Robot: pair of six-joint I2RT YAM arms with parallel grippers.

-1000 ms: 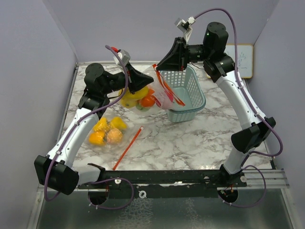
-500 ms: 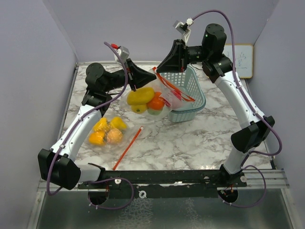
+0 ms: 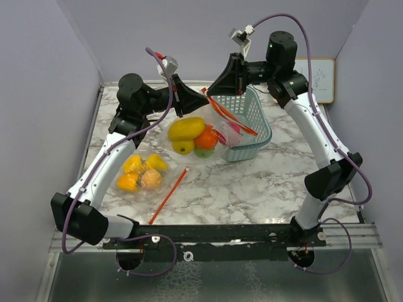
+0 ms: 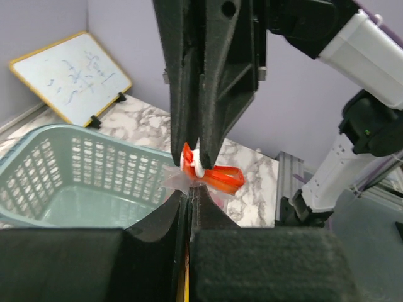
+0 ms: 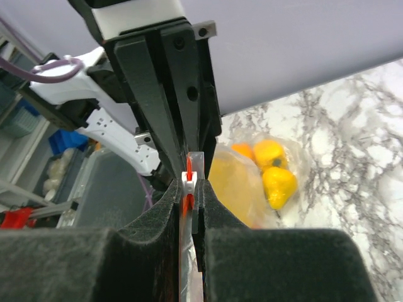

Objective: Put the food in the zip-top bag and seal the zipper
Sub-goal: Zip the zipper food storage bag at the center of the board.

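A clear zip-top bag (image 3: 217,129) with a red zipper strip (image 3: 232,117) hangs in the air between my two grippers. It holds a large yellow fruit (image 3: 186,128), an orange one (image 3: 206,138), a green one (image 3: 203,151) and a small yellow one (image 3: 182,147). My left gripper (image 3: 196,102) is shut on the bag's top edge (image 4: 179,179). My right gripper (image 3: 213,87) faces it, shut on the white zipper slider (image 5: 189,178), which also shows in the left wrist view (image 4: 197,163). The jaws nearly touch tip to tip.
A second clear bag (image 3: 142,173) with yellow and orange toy food lies on the marble table (image 3: 252,189) at front left, its red zipper strip (image 3: 169,194) beside it. A pale blue lattice basket (image 3: 253,119) stands right behind the held bag. A small whiteboard (image 3: 321,78) leans at the back right.
My left arm has risen and shifted a little to the right. The held bag has swung a little to the right, and its fruit still hangs in plain view. The right gripper has barely moved.
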